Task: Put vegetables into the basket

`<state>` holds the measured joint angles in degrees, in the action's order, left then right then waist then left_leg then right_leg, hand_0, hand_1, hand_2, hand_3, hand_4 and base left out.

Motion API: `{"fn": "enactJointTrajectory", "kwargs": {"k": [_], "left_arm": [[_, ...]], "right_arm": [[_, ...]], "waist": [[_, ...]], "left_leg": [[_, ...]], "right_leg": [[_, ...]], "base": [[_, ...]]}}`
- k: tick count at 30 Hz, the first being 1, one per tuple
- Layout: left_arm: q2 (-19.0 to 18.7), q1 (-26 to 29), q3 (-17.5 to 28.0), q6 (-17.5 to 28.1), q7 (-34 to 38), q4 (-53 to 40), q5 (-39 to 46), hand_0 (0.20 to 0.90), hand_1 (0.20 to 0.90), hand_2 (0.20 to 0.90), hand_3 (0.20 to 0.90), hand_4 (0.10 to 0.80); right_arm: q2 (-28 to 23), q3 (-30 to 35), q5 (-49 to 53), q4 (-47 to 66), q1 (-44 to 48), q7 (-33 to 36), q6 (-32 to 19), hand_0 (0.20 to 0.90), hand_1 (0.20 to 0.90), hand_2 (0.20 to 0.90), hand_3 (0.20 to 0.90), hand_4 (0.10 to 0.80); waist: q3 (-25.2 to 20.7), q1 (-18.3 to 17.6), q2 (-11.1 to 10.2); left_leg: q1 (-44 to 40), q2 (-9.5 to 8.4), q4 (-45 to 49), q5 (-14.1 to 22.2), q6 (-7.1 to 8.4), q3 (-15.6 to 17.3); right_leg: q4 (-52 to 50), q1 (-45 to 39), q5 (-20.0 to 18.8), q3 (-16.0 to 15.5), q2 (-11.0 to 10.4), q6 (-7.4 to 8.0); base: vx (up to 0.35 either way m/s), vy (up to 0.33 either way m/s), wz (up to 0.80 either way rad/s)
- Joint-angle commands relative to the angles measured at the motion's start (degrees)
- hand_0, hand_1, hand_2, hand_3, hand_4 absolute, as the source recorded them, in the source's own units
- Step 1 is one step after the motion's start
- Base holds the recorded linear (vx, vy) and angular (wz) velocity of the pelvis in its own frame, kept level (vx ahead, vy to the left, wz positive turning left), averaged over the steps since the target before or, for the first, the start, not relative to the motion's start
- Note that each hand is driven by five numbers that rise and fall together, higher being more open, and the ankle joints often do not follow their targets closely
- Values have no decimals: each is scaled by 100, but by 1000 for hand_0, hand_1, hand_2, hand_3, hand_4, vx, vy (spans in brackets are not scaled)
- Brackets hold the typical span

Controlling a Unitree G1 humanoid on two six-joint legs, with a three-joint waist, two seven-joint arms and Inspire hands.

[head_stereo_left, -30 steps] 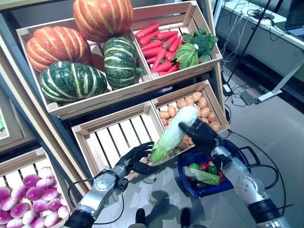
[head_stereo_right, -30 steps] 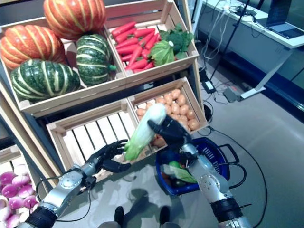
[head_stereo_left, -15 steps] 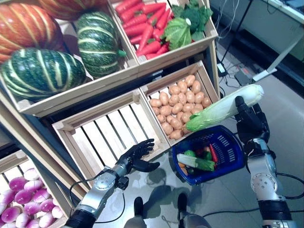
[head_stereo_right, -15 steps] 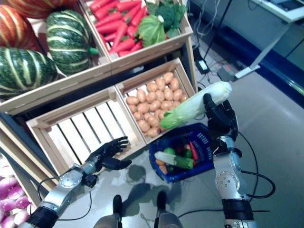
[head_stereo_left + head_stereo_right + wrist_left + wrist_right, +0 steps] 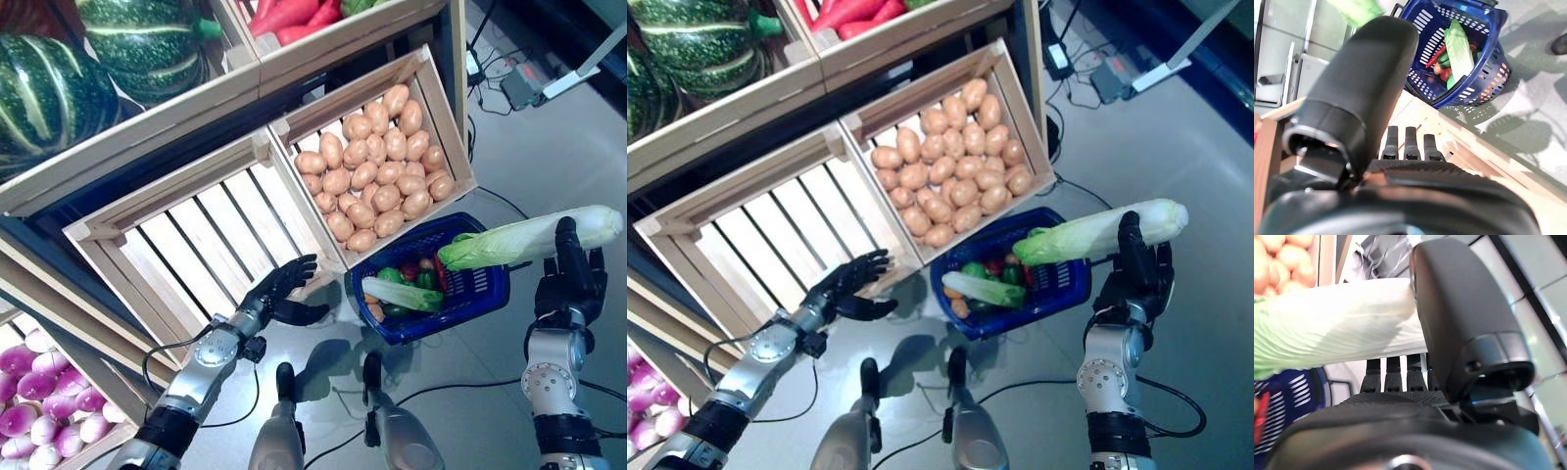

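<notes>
– Where was the cabbage when you paused?

– Your right hand (image 5: pixel 566 279) had its fingers and thumb curled round the pale stem end of the long cabbage (image 5: pixel 529 240), holding it in the air. Its long axis lay nearly level, leafy tip pointing toward your left, over the far rim of the blue basket (image 5: pixel 480 294).

– And the other hand?

– Your left hand (image 5: pixel 284 294) hovered with fingers loosely spread and nothing in it, by the empty crate (image 5: pixel 167 240). The right hand was nearer; lowering the leafy tip looked like the next move.
</notes>
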<state>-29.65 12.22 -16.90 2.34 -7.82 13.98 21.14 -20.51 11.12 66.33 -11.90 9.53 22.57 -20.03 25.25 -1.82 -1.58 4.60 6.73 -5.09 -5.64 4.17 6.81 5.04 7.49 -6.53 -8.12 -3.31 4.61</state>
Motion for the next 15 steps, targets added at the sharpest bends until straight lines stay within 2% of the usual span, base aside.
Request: {"fn": "enactJointTrajectory", "kwargs": {"k": [1, 7, 11, 15], "left_arm": [[-99, 749, 61, 964, 42, -431, 215, 900, 900, 900, 900, 800], [-174, 1279, 15, 1162, 53, -820, 523, 900, 900, 900, 900, 800], [-193, 1492, -74, 1302, 35, -992, 541, 900, 900, 900, 900, 800], [-242, 1795, -113, 1603, -55, -1212, 737, 900, 900, 900, 900, 800]], "right_arm": [[-383, 435, 174, 226, 650, -70, -1193, 300, 300, 300, 300, 400], [-664, 239, 321, -598, 1392, -88, -1523, 300, 300, 300, 300, 400], [-813, 194, 253, -919, 1750, 25, -1619, 300, 300, 300, 300, 400], [-973, 109, 410, -1404, 2146, -101, -1677, 300, 300, 300, 300, 400]], "waist": [[-39, 108, 24], [454, 244, 124], [454, 320, 176], [454, 418, 274]], "left_leg": [[366, -82, 202, 182, -19, -262], [1410, -334, 1430, 409, 14, -519], [2040, -412, 1940, 545, 12, -538], [2826, -480, 2475, 663, -49, -585]], "right_leg": [[-566, -23, 366, -97, -141, 89], [-1516, 731, 659, -278, -217, 14], [-1991, 1264, 815, -369, -312, -26], [-2665, 2106, 963, -441, -518, -50]], "base": [[-151, -22, -1], [-171, -52, 10], [-105, -35, 3], [-125, -43, 16]]}}
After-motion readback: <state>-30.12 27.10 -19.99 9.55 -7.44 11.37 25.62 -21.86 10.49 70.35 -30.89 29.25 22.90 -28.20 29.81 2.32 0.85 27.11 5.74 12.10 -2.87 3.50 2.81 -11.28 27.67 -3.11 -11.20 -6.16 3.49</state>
